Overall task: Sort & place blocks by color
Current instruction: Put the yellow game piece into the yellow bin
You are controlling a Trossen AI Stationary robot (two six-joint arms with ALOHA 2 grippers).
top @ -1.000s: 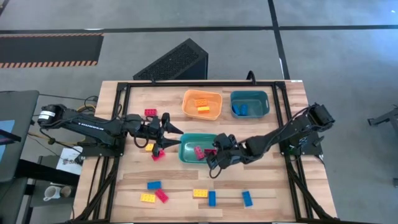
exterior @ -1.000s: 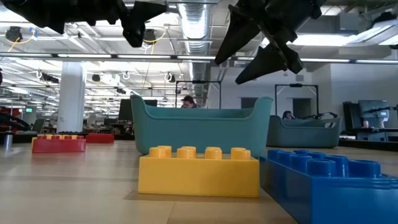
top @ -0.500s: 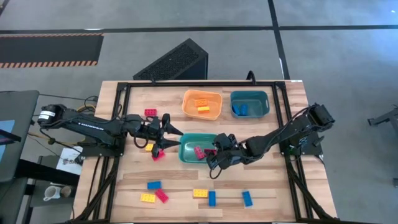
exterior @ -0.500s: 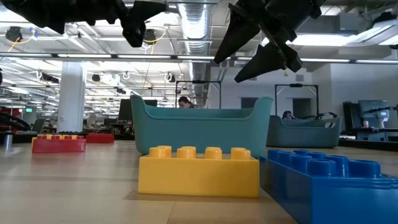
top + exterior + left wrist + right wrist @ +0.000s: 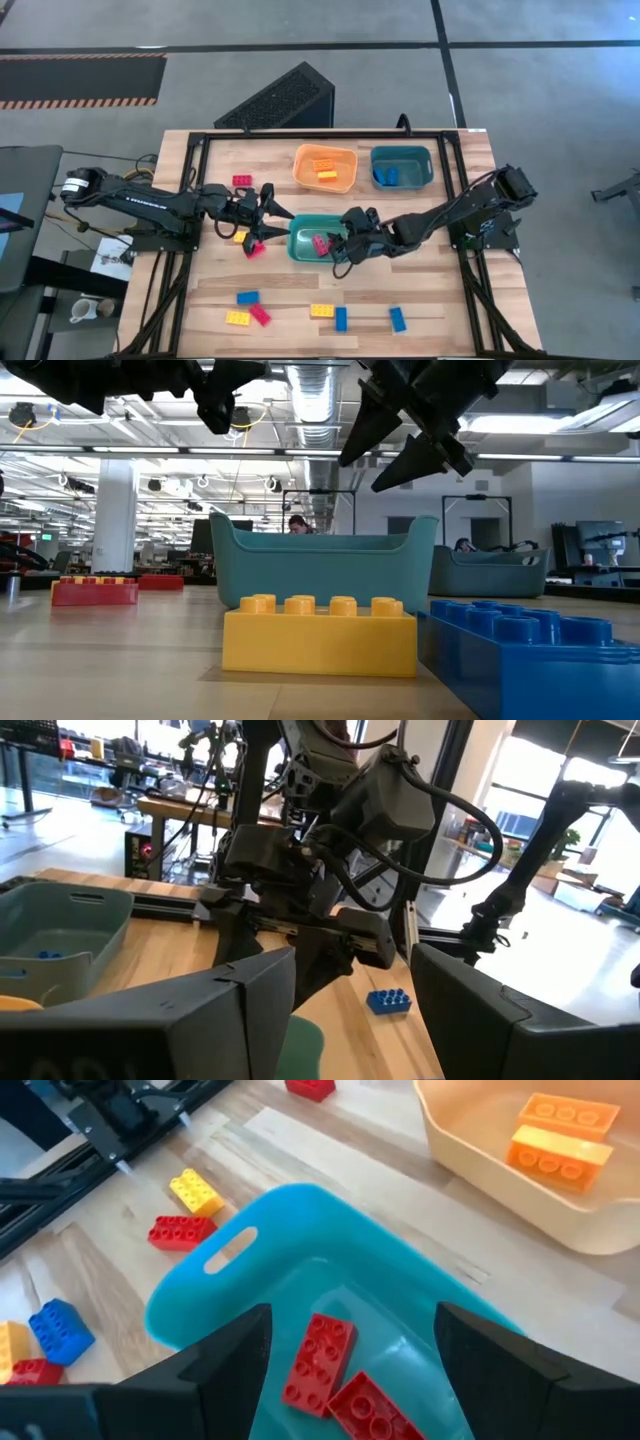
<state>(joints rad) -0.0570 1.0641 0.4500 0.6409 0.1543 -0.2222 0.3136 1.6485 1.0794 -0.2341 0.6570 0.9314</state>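
Right gripper (image 5: 345,243): over near teal bin (image 5: 300,247), fingers spread, empty; two red blocks (image 5: 318,1361) inside bin.
Left gripper (image 5: 277,209): beside bin's left rim, fingers parted, empty.
Open room: bare wood between bin and front row of loose blocks (image 5: 322,311).
Hidden: red block (image 5: 254,247) partly under left gripper.
Surface: wooden table (image 5: 430,307), black frame; open-plan room behind.

text: none legible | labels: none | brands: none | numbers: none
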